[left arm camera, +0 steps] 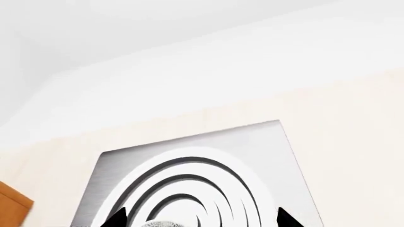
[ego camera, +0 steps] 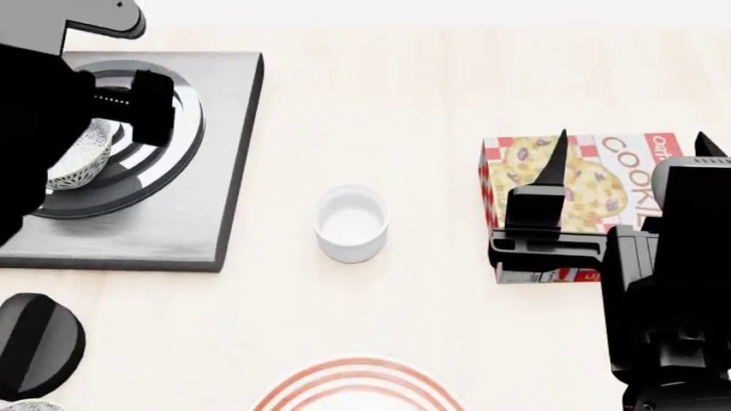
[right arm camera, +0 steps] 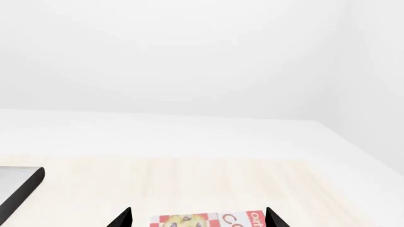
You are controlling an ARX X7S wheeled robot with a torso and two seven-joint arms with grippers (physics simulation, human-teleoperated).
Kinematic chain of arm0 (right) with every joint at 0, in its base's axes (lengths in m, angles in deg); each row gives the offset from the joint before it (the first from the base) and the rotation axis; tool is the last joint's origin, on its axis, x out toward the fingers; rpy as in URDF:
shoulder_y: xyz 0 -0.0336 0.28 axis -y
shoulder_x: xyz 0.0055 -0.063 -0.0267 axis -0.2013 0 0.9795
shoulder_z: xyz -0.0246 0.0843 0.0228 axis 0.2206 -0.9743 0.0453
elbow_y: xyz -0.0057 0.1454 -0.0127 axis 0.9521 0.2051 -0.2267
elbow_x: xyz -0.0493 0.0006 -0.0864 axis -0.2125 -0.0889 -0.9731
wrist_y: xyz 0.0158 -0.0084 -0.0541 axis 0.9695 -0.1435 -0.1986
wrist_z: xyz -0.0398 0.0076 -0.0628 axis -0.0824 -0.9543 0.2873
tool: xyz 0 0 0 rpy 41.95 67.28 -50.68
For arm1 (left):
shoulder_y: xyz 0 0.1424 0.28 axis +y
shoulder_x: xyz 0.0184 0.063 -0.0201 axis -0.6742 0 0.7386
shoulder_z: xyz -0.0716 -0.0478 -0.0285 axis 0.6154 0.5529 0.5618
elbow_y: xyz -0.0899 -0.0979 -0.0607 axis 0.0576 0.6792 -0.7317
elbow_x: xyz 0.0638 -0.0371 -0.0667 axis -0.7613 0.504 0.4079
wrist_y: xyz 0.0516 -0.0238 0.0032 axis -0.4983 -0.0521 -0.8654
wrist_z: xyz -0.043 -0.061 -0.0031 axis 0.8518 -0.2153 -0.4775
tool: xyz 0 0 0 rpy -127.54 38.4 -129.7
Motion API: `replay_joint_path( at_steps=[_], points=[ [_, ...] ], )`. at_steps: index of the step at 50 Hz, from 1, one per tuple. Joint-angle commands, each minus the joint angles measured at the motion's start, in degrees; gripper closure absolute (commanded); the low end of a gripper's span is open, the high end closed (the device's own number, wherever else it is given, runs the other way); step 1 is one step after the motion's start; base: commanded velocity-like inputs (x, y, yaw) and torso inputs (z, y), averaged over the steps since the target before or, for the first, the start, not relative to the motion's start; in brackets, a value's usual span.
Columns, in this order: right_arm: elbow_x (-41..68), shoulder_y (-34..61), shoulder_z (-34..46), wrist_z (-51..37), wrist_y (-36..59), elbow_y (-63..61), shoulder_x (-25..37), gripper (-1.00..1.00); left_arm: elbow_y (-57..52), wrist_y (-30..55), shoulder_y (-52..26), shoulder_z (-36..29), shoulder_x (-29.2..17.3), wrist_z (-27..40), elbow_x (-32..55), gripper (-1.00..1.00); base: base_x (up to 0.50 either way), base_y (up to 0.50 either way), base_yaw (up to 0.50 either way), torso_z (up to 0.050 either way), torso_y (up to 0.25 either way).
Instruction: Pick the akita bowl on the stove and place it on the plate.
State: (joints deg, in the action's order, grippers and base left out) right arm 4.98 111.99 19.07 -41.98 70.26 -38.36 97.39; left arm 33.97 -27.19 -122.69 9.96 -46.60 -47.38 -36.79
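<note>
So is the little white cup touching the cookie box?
Apart. The head view shows bare table between the white cup and the cookie box.

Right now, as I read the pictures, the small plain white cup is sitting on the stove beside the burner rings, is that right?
Not quite. The small plain white cup stands on the bare table, apart from the stove and between it and the cookie box, as the head view shows. On the burner rings sits the akita bowl.
</note>
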Motion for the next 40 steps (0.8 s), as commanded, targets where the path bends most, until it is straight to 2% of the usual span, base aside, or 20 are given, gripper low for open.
replay_joint_path(
  at_steps=[1,40],
  points=[
    [0.12,-0.03,0.15,-0.1,-0.36,0.34,0.14,-1.0,0.27,-0.66,0.7,-1.33,-0.26,-0.04,-0.81,-1.0,0.0,0.0,0.0,0.0,0.0],
    [1.07,0.09,0.2,-0.91,0.01,0.04,0.57,-1.0,0.18,1.95,2.18,-1.71,-1.06,1.93,-0.75,-1.0,0.0,0.0,0.0,0.0,0.0]
  ],
)
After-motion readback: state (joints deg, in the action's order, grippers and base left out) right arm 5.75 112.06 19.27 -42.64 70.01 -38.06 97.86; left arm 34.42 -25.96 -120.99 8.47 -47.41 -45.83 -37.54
